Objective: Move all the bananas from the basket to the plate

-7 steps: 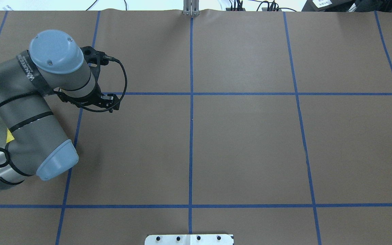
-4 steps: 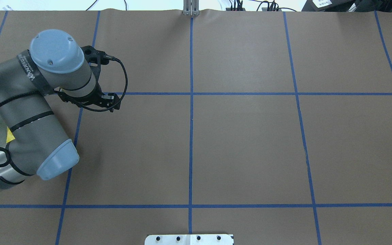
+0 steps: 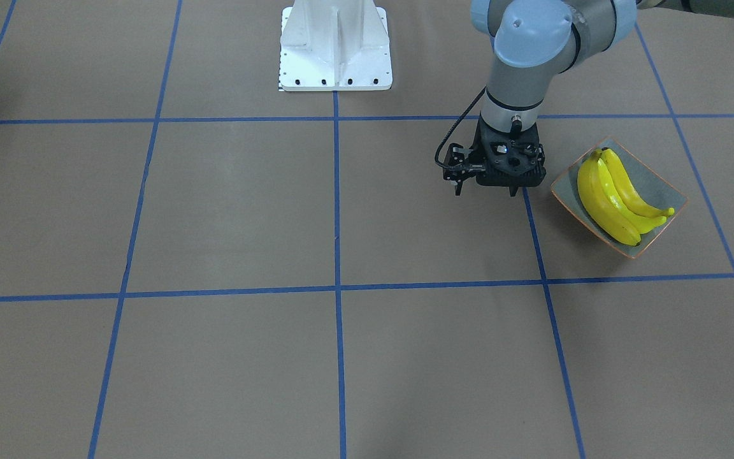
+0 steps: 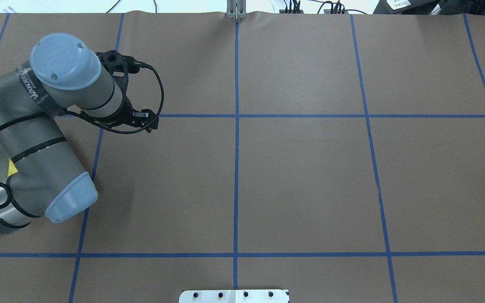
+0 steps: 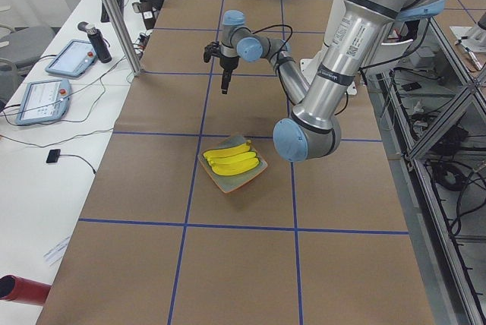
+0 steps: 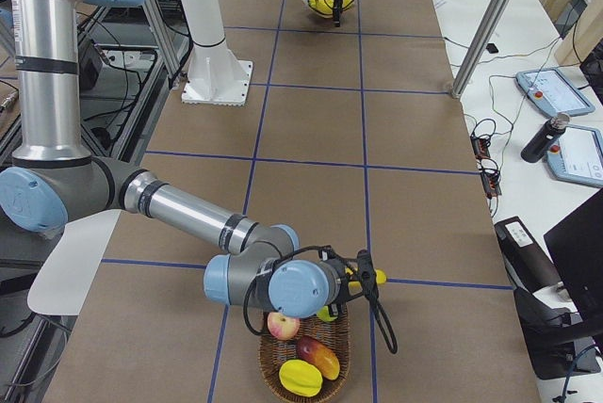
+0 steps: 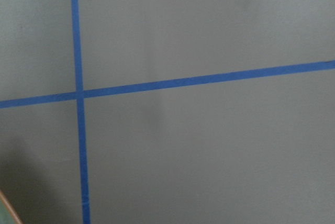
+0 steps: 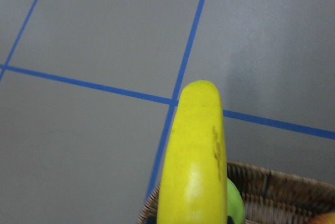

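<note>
The right gripper [image 6: 356, 281] grips a banana [image 8: 194, 156] just above the basket [image 8: 277, 195]. Three bananas [image 3: 609, 197] lie on the plate [image 3: 663, 185]. The left gripper [image 3: 494, 188] hangs near the plate, and it is open.

The left arm [image 4: 36, 130] lies at 9 o'clock of the overhead view, bent at the elbow. Its wrist [image 3: 513, 95] is turned straight down, so the left claw [image 3: 508, 185] hangs upright over the worktop [image 3: 214, 210] at about 2 o'clock in the front-facing view; its jaws are apart. In the right-side view the right arm [image 6: 179, 210] stretches low from 9 o'clock toward 6 o'clock, with the right claw [image 6: 361, 276] closed on a banana [image 8: 193, 156].
</note>
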Robot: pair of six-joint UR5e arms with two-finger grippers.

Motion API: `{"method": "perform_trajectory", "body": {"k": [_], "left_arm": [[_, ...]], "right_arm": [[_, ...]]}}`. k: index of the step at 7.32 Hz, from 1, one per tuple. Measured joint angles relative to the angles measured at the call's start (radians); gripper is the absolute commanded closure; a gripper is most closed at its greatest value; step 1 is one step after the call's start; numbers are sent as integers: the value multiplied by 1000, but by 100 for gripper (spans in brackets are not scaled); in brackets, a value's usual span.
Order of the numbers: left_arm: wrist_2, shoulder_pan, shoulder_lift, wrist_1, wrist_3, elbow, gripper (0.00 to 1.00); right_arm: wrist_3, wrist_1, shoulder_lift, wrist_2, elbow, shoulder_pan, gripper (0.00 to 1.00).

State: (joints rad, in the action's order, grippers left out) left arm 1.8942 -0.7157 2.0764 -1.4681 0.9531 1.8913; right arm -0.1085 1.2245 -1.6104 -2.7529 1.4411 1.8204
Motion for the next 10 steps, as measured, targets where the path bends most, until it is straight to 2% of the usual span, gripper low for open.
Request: {"method": "perform_trajectory", "body": {"k": [2, 4, 6, 8, 9, 10], "left_arm": [[31, -3, -2, -125, 58, -17, 0], [50, -4, 0, -279, 155, -59, 0], [56, -5, 2, -346, 199, -81, 0], [58, -8, 12, -358, 226, -84, 0], [59, -8, 34, -363, 267, -84, 0], [67, -7, 68, -368, 322, -84, 0]], "right_arm": [[344, -11, 46, -10, 157, -128, 100], [699, -34, 188, 30, 240, -283, 100], [1096, -159, 311, 204, 287, -484, 100], [1454, -331, 385, 458, 307, -718, 100], [1562, -369, 405, 569, 328, -825, 100], [1640, -385, 425, 644, 347, -907, 100]]}}
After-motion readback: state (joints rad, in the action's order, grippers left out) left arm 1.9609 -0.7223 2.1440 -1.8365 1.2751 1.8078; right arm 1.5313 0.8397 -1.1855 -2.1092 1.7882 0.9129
